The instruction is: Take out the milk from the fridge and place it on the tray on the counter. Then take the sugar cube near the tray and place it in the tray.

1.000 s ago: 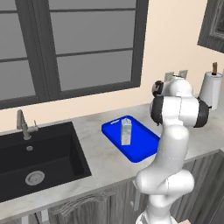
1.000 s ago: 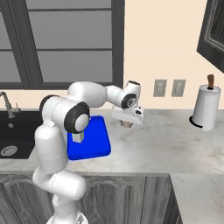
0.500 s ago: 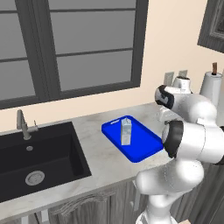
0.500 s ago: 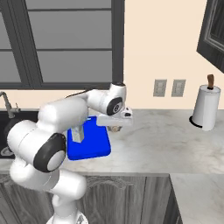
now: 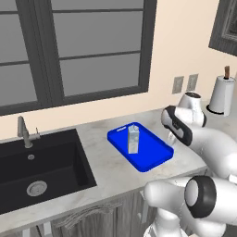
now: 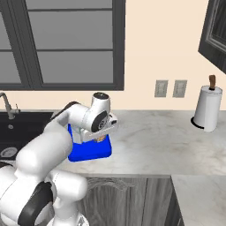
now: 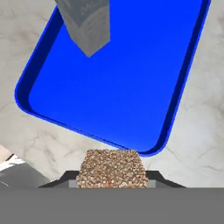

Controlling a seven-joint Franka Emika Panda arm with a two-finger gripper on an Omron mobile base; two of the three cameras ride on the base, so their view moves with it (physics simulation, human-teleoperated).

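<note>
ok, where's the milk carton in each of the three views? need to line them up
Left base view: the milk carton stands upright inside the blue tray, toward its far, window-side end.
Right base view: I can't pick it out; the arm covers most of the tray there.
Hand view: top left, cut by the upper edge, standing on the tray floor.
Shared landmark: the blue tray, seen in all three.

Tray (image 7: 131,87) bright blue; milk (image 5: 133,139) pale grey-white; sugar cube (image 7: 112,168) tan-brown, speckled; counter (image 6: 159,141) grey-white, marbled; sink (image 5: 37,166) black.
</note>
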